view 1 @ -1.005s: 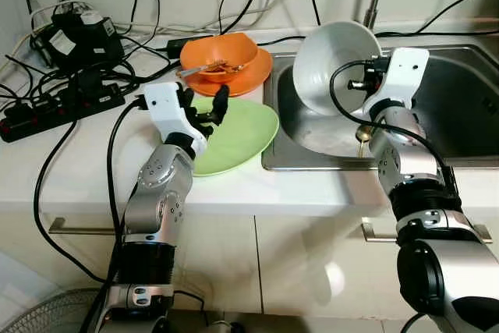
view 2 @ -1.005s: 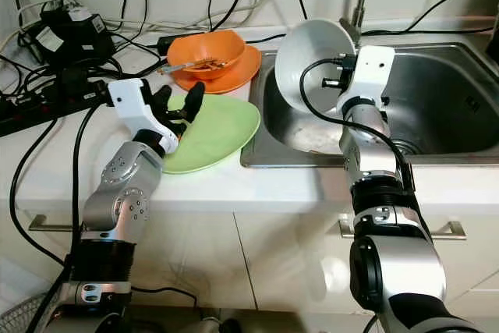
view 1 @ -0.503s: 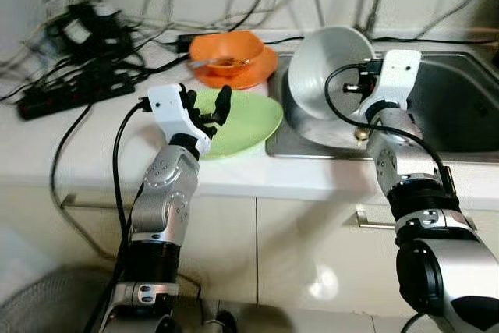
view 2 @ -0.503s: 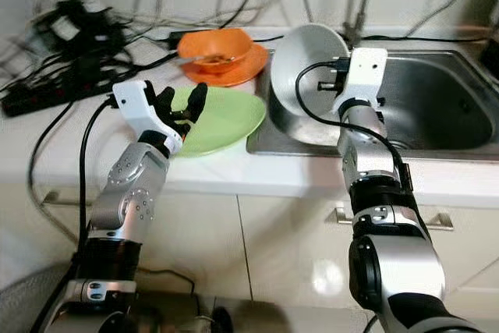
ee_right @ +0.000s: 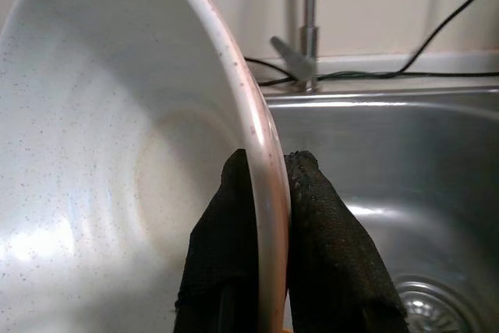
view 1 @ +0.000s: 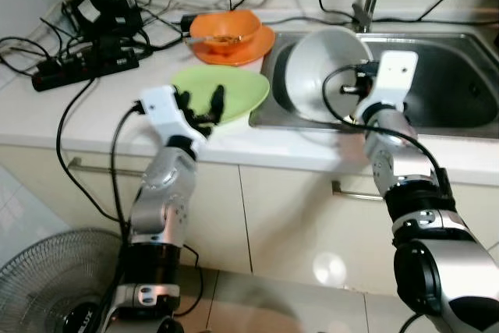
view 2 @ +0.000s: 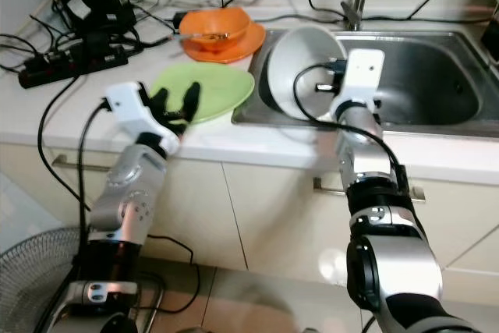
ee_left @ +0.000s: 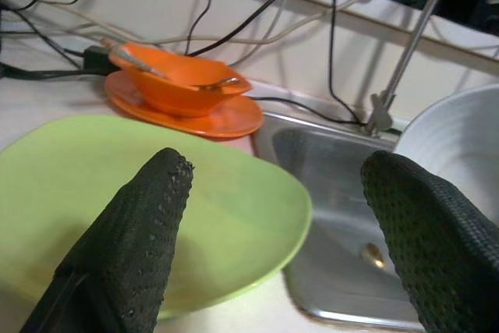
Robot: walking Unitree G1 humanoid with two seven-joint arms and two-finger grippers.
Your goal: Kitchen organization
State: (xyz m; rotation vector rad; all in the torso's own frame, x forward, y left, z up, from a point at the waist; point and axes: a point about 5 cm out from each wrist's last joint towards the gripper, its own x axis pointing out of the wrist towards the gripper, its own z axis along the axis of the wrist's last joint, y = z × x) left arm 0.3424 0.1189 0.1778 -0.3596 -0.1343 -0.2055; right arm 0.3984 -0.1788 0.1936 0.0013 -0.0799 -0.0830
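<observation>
The right pincer [ee_right: 269,185] clamped the rim of the tilted white bowl [view 1: 323,64] above the sink [view 1: 460,83]. The left pincer [ee_left: 273,216] hung open over the green plate [view 1: 222,91] on the bench [view 1: 70,111].

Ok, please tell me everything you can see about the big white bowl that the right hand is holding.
The white bowl is large, deep and round, apparently glazed ceramic with fine dark speckles and a thin brownish rim. It looks empty. It is tipped on its side, its opening turned toward the robot's left, held above the near left part of the steel sink. The right hand is shut on its rim, one black finger inside and one outside. The green plate lies on the counter beside it; whether they touch is unclear.
</observation>
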